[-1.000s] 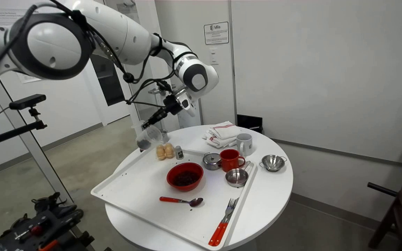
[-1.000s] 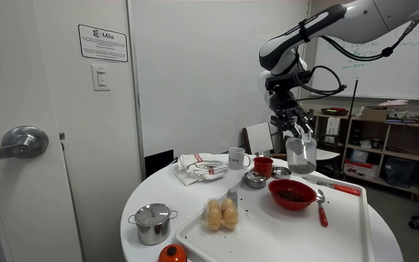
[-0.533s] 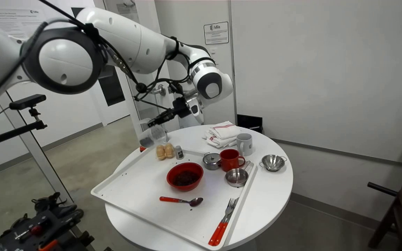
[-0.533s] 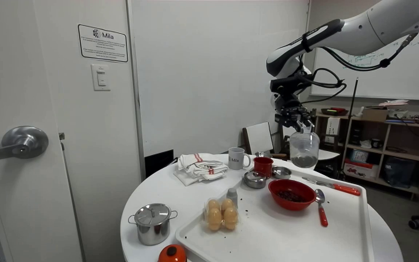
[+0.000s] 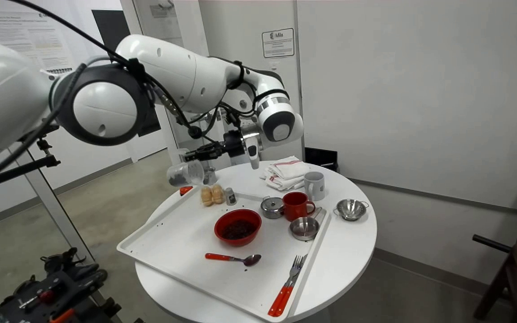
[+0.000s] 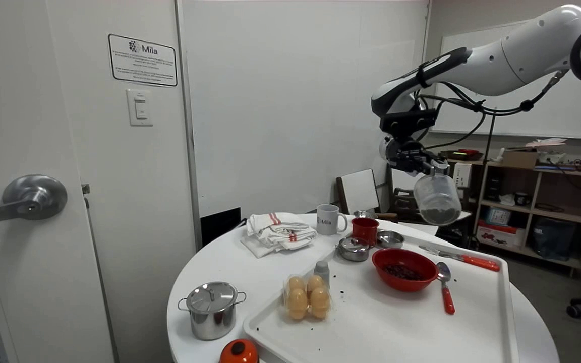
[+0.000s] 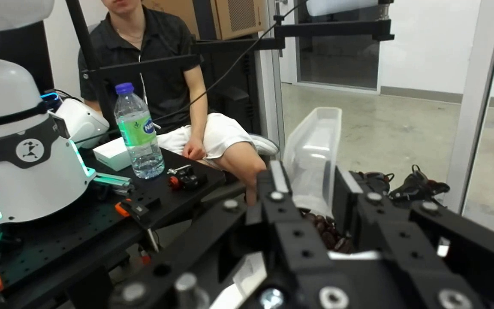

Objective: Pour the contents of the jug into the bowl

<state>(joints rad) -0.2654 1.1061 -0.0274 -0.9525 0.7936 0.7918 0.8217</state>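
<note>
Two things in an exterior view read "Mila": the wall sign (image 6: 142,60) and pale mug (image 6: 327,220). In the wrist view, the bottle (image 7: 139,131) carries a word beginning "NA". The gripper (image 7: 312,174) grasps the translucent jug (image 6: 438,199) by its handle, tilted in the air, higher than the red bowl (image 6: 404,283); whether over the tray (image 5: 164,246), I cannot tell. In an exterior view, tray surface spreads from the bowl to the left corner, which juts past the table's (image 5: 346,251) edge; fork (image 5: 279,300) and knife (image 5: 287,299) line the right edge.
</note>
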